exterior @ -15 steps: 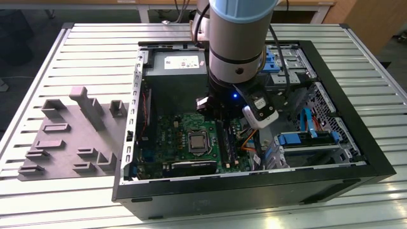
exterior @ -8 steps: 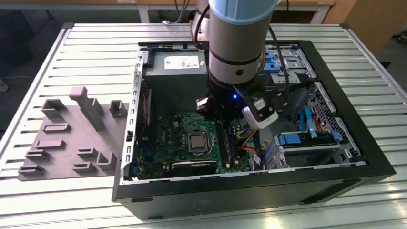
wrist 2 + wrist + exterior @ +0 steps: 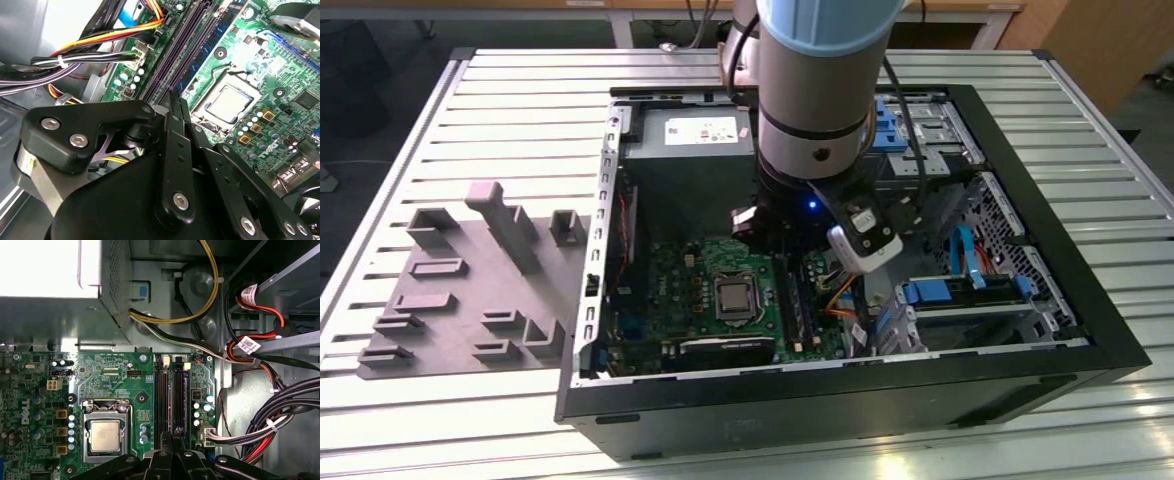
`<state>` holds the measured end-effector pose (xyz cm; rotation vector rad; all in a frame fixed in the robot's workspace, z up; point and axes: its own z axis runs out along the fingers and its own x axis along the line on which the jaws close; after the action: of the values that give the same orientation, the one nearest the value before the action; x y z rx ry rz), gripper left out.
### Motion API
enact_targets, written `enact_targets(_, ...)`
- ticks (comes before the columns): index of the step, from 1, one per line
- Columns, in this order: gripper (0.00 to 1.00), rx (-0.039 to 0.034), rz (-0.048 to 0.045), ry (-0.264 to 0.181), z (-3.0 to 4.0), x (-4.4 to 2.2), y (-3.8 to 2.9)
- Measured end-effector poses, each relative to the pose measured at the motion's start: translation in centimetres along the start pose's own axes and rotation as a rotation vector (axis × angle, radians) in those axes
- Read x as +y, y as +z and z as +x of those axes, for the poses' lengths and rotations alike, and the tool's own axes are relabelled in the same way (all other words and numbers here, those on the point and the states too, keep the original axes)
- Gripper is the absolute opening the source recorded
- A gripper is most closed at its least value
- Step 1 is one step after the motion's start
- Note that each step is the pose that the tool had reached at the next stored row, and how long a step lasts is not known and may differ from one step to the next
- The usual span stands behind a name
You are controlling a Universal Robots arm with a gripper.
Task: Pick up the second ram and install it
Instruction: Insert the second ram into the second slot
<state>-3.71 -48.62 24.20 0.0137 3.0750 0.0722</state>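
Gripper (image 3: pixel 175 100) narrowly clamps the second ram (image 3: pixel 172 97) above the motherboard (image 3: pixel 125 390) slots.

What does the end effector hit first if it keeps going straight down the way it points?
Most likely the memory slots on the motherboard: the end effector sits closed directly over them in both wrist views. The gap between them cannot be judged.

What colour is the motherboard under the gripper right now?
Green: the motherboard has a green board with dark slots, clearest in the first wrist view.
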Motion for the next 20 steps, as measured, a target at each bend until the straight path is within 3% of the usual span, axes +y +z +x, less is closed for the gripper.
enact_targets(13,0.11,0.0,-0.0009,0.0,0.05,-0.02,0.37)
enact_targets(18,0.11,0.0001,-0.0202,0.001,0.05,-0.02,0.46)
enact_targets(20,0.11,0.0001,-0.0226,0.002,0.06,-0.02,0.47)
